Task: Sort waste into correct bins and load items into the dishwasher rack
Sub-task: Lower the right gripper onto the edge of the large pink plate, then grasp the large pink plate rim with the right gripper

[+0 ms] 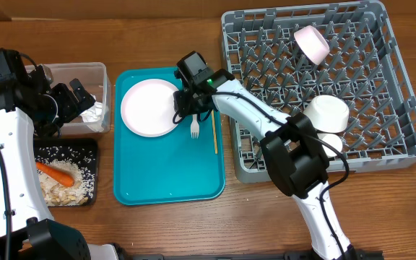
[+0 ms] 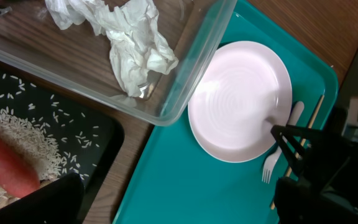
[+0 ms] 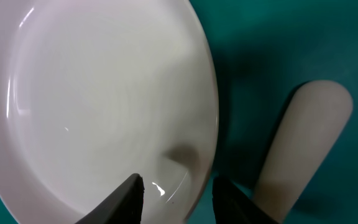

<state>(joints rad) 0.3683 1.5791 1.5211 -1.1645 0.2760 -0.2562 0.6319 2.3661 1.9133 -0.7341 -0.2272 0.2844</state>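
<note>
Standing by the table, I saw the right claw (image 3: 179, 188) low over the far end of the teal tray (image 1: 168, 184). Its fingers (image 3: 129, 202) were set fairly narrow, astride the rim of the white plate (image 1: 149, 107), w/ one tip over the plate's inside and the other outside, above bare tray. Couldn't tell if they pinched the rim or only bracketed it. The plate lay flat in the tray's far corner, on the side away from the rack (image 1: 403, 68).

Just beside the plate, on the rack side, lay the white fork (image 1: 194, 128). Its long axis ran lengthwise w/ the tray, handle toward the far end, tines pointing to the near end. The chopstick (image 1: 214, 131) lay parallel to it, next over toward the tray's rack-side edge and apart from the fork.

The left claw (image 1: 78, 97) hung wide open w/ nothing in it, off the tray's other side, above the clear tub (image 1: 101, 72), which held crumpled tissue (image 2: 135, 50). The black tray (image 1: 89, 148) sat beside the teal tray on that same side, nearer end. It held rice (image 2: 17, 124) & the carrot (image 1: 55, 172), which lay at a slant. In the rack sat a pink bowl (image 1: 311, 42), tilted, and a white bowl (image 1: 327, 112).
</note>
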